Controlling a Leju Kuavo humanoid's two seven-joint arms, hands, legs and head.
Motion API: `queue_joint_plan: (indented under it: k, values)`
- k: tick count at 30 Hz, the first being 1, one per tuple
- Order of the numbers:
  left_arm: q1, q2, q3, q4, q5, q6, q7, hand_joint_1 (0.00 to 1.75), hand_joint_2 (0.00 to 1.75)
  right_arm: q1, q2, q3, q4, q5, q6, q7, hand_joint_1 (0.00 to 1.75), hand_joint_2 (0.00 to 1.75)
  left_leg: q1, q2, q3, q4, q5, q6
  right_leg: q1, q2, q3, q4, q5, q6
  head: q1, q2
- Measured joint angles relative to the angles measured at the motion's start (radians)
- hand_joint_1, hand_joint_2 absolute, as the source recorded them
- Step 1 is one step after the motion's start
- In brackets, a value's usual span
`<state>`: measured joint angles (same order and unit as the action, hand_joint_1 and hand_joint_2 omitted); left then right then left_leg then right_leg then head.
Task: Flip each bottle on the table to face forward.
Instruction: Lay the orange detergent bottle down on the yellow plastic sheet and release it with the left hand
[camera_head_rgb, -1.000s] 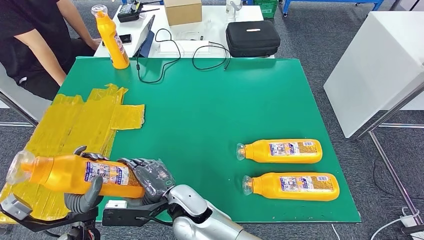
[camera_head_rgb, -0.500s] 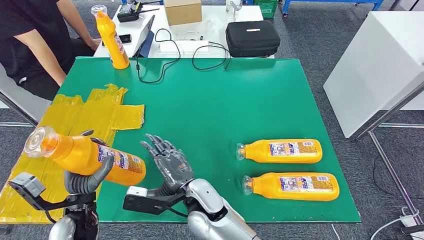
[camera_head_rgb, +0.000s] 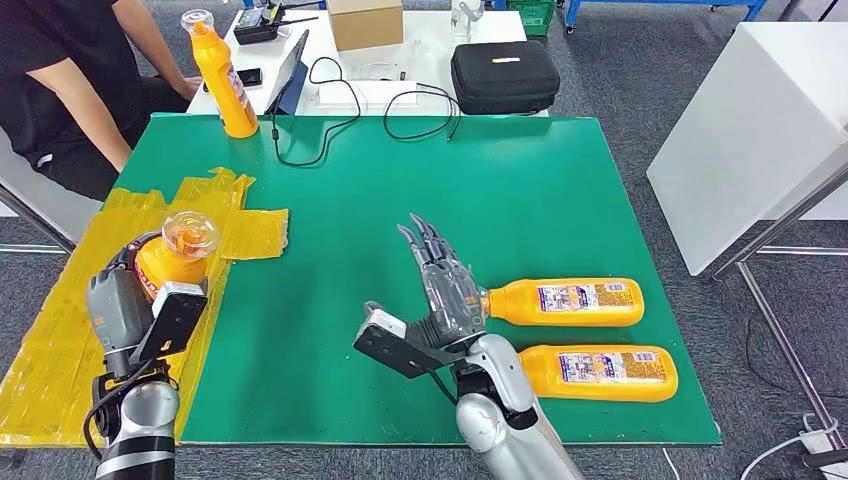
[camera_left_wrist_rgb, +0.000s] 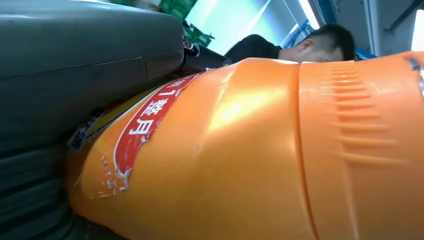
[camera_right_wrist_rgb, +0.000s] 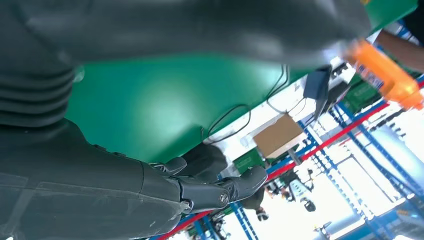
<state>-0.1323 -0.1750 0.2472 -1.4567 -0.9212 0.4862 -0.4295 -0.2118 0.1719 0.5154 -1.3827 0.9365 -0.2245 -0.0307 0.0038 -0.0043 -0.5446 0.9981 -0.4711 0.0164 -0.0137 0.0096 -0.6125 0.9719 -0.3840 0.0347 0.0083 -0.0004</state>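
the left hand (camera_head_rgb: 128, 305) grips an orange bottle (camera_head_rgb: 172, 255) over the yellow tape patch (camera_head_rgb: 150, 240) at the desk's left side, the bottle tipped so its clear cap (camera_head_rgb: 190, 232) points up toward the camera. in the left wrist view that held bottle (camera_left_wrist_rgb: 240, 150) sits pressed against the grey hand (camera_left_wrist_rgb: 75, 75), red label showing. the right hand (camera_head_rgb: 440, 285) is up over the green desk (camera_head_rgb: 400, 190), holding nothing, fingers stretched out straight and apart, pointing away from the robot. its clearest fingertip shows in the right wrist view against the shelves beyond the desk. just to the right of that hand, two orange bottles lie on their sides near the desk's front right: the nearer-back bottle (camera_head_rgb: 565, 302) with its neck right by the hand, and the front bottle (camera_head_rgb: 600, 372) parallel to it, close beside it, both with labels up. a fourth orange bottle (camera_head_rgb: 220, 75) stands upright at the far left corner, near a person (camera_head_rgb: 70, 80) in a dark top seated beside the desk. behind the desk, a black case (camera_head_rgb: 505, 75) and a cardboard box (camera_head_rgb: 365, 22) rest on a white table (camera_head_rgb: 400, 95), with black cables (camera_head_rgb: 400, 115) trailing onto the green.
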Motion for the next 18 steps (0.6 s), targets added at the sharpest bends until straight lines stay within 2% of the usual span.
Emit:
queue_joint_plan:
  k: [5, 8, 12, 18]
  values:
    - [-0.043, 0.042, 0.007, 0.144, -0.305, 0.174, 0.089, 1.75, 1.75, -0.004, -0.026, -0.028, -0.008, -0.027, -0.004, -0.012, 0.00, 0.00, 0.000, 0.000, -0.001, 0.000, 0.000, 0.000, 0.000, 0.000, 0.000, 0.000, 0.000, 0.000, 0.000, 0.000]
    - [-0.064, 0.066, 0.025, 0.238, -0.500, 0.204, 0.166, 1.75, 1.75, -0.005, -0.043, -0.040, -0.008, -0.038, -0.006, -0.023, 0.00, 0.00, 0.000, 0.000, 0.000, 0.000, 0.000, 0.000, 0.000, 0.000, 0.000, 0.000, 0.000, 0.000, 0.000, 0.000]
    - [-0.094, 0.084, 0.047, 0.360, -0.585, 0.207, 0.206, 1.75, 1.75, -0.005, -0.057, -0.044, -0.008, -0.040, -0.007, -0.031, 0.00, 0.00, 0.000, 0.000, -0.001, 0.000, 0.000, 0.000, 0.000, 0.000, 0.000, 0.000, 0.000, 0.000, 0.000, 0.000]
    - [-0.132, 0.099, 0.056, 0.496, -0.596, 0.208, 0.225, 1.75, 1.75, -0.005, -0.069, -0.046, -0.008, -0.045, -0.007, -0.033, 0.00, 0.00, 0.000, 0.000, -0.001, 0.000, 0.000, 0.000, 0.000, 0.000, 0.000, 0.000, 0.000, 0.000, 0.000, 0.000]
